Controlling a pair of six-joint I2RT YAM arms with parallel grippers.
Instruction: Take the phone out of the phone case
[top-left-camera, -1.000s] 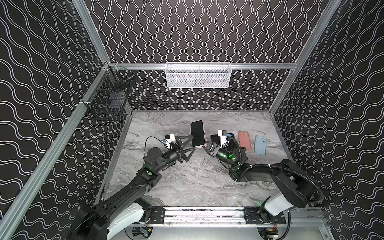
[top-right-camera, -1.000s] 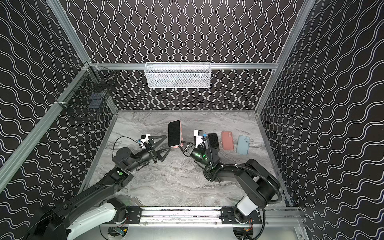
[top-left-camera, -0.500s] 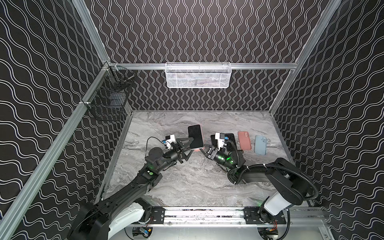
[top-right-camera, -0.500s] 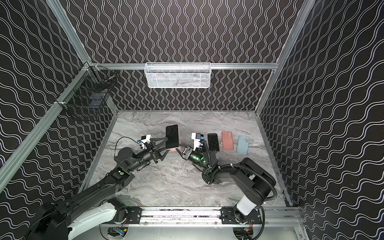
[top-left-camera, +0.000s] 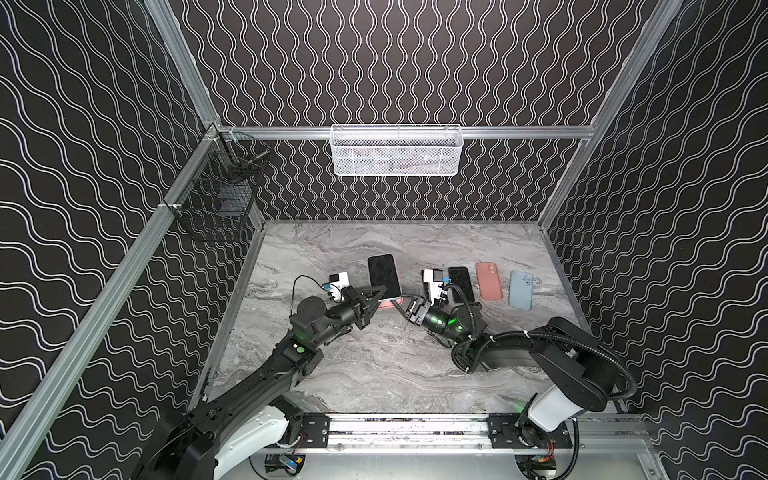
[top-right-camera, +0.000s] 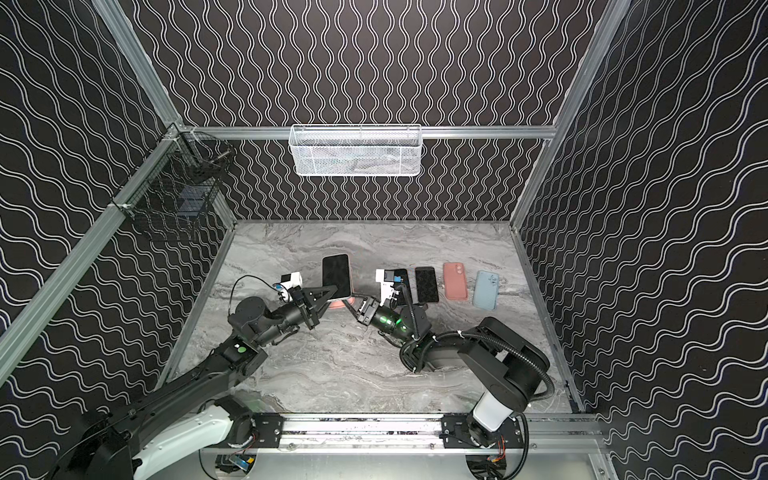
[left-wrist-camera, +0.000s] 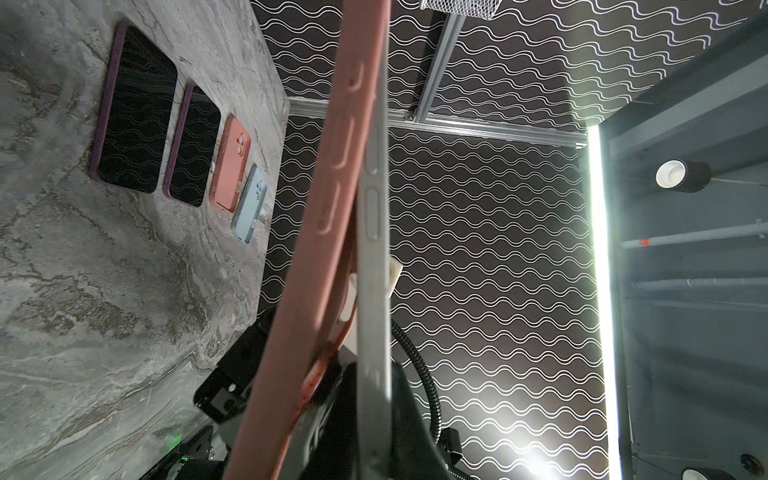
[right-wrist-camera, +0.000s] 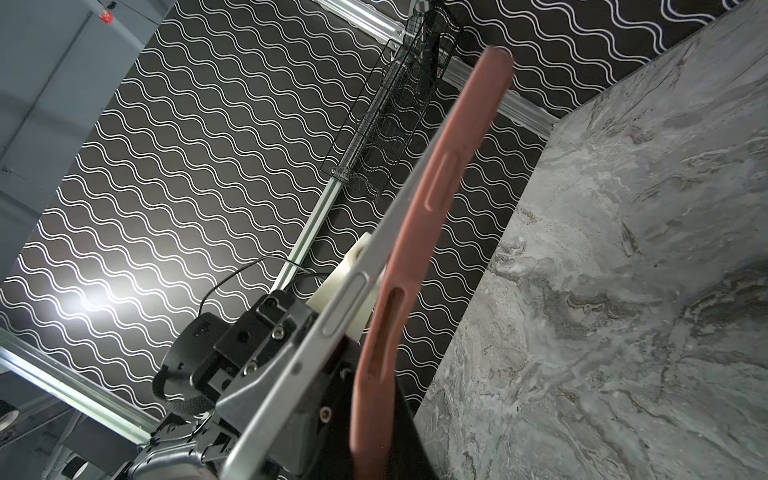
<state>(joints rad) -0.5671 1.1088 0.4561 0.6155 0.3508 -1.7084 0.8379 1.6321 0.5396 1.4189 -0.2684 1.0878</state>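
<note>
A second ago the left gripper (top-left-camera: 375, 294) had its jaws wide apart around the near end of the phone (top-left-camera: 383, 274). Now they are clamped on that end. The phone sits slightly further left, just left of centre in both top views, lifted off the bench (top-left-camera: 374, 365) with its dark screen up. The right gripper (top-left-camera: 404, 302) has kept its jaws together on a near corner of the salmon phone case (top-left-camera: 388, 304), which peeks out below the phone's lower edge. In the left wrist view the case gapes away from the phone's silver side at the near end; toward the far end the two lie together.

Counted: one phone held. Four more items lie flat in a row right of centre:
- two purple-rimmed handsets (left-wrist-camera: 137, 112), screens up
- one salmon case (top-left-camera: 489, 280), back up
- one pale blue case (top-left-camera: 520, 289), back up

There are two baskets, a white mesh basket (top-left-camera: 397, 151) at upper centre and a black wire basket (top-left-camera: 216, 199) at upper left.
</note>
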